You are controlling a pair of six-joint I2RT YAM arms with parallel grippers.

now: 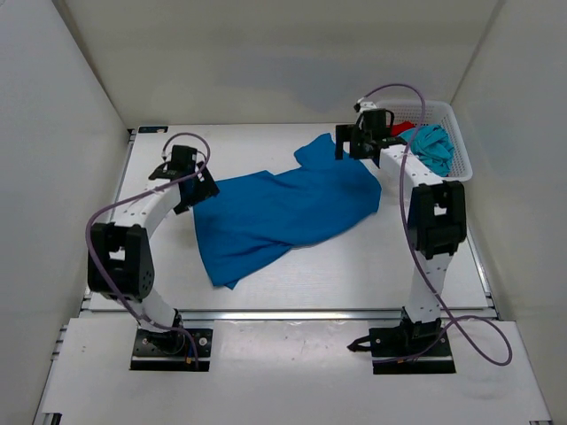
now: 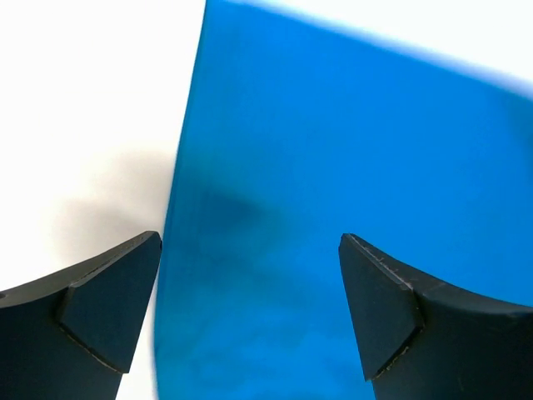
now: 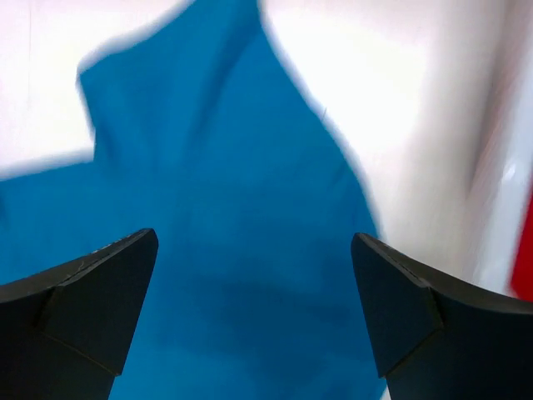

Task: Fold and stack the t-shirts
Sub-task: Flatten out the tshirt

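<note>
The royal blue t-shirt lies spread on the table, slanting from near left to far right. My left gripper is open just above its left edge; in the left wrist view the blue cloth fills the gap between my open jaws. My right gripper is open above the shirt's far right part, a sleeve showing ahead of it in the right wrist view. The teal shirt and the red shirt lie bunched in the basket.
A white mesh basket stands at the far right corner of the table. White walls enclose the table on the left, back and right. The table's near edge rail runs in front of the arm bases.
</note>
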